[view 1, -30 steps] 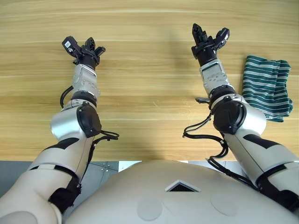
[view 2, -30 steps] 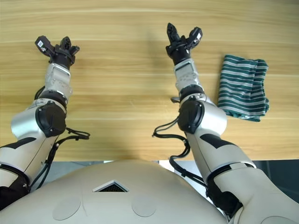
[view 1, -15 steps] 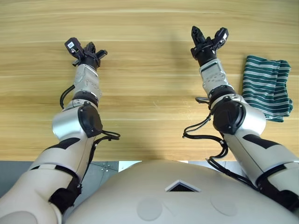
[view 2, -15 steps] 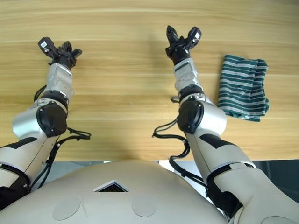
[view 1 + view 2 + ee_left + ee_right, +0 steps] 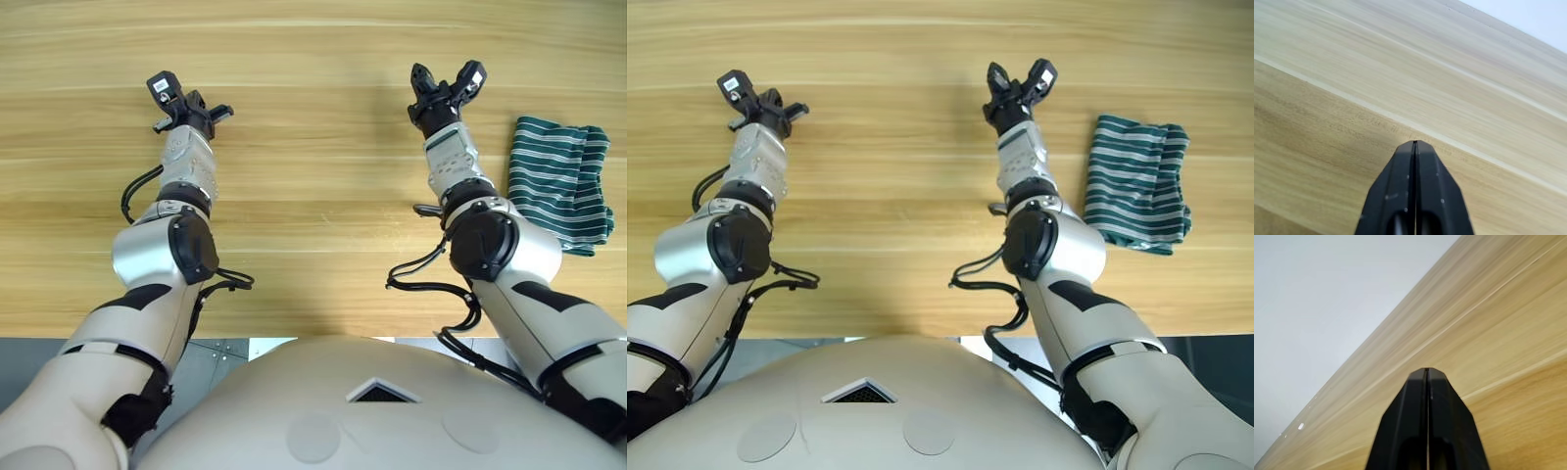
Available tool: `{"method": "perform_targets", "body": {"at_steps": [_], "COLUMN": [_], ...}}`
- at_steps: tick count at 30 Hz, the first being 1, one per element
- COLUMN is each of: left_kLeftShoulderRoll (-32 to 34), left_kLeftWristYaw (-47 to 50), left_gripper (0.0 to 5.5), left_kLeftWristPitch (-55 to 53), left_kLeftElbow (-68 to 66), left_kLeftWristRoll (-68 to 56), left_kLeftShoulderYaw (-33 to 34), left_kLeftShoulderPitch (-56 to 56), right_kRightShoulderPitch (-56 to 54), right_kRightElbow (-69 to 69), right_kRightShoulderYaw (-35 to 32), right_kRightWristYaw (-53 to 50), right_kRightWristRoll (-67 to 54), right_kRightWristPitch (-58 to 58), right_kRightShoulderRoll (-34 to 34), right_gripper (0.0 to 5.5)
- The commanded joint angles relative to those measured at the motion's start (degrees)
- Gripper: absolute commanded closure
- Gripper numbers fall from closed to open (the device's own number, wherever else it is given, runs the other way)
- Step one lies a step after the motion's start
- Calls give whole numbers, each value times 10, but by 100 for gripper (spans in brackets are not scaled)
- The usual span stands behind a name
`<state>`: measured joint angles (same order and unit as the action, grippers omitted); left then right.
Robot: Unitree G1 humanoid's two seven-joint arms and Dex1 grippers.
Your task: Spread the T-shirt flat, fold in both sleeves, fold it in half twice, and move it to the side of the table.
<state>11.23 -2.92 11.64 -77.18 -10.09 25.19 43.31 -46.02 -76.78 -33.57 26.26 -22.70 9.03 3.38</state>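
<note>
The T-shirt (image 5: 558,183), green with white stripes, lies folded into a small bundle at the right side of the wooden table (image 5: 313,147). My right gripper (image 5: 446,90) is held over the table to the left of the bundle, a short way from it and not touching it. In the right wrist view its fingers (image 5: 1426,369) are pressed together with nothing between them. My left gripper (image 5: 188,103) is over the table's left part, far from the shirt. The left wrist view has its fingers (image 5: 1414,143) shut and holding nothing.
Bare wood lies between and beyond the two arms. The table's near edge (image 5: 294,335) runs just in front of my torso. The shirt bundle (image 5: 1138,183) sits close to the right border of the eye views.
Both grippers have moved down a little, and the left wrist has turned. The folded T-shirt has stayed where it was.
</note>
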Motion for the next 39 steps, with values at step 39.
{"method": "perform_targets", "body": {"at_steps": [39], "left_kLeftShoulderRoll": [-4], "left_kLeftWristYaw": [14], "left_gripper": [550], "left_kLeftWristPitch": [-10], "left_kLeftElbow": [-6], "left_kLeftWristRoll": [25], "left_kLeftShoulderYaw": [12], "left_kLeftShoulderPitch": [18], "right_kRightShoulderPitch": [-18], "right_kRightElbow": [-5], "right_kRightShoulderYaw": [-7], "right_kRightWristYaw": [-14], "right_kRightWristRoll": [18], "right_kRightWristPitch": [-7], "right_kRightShoulderRoll": [5], "right_gripper": [547]}}
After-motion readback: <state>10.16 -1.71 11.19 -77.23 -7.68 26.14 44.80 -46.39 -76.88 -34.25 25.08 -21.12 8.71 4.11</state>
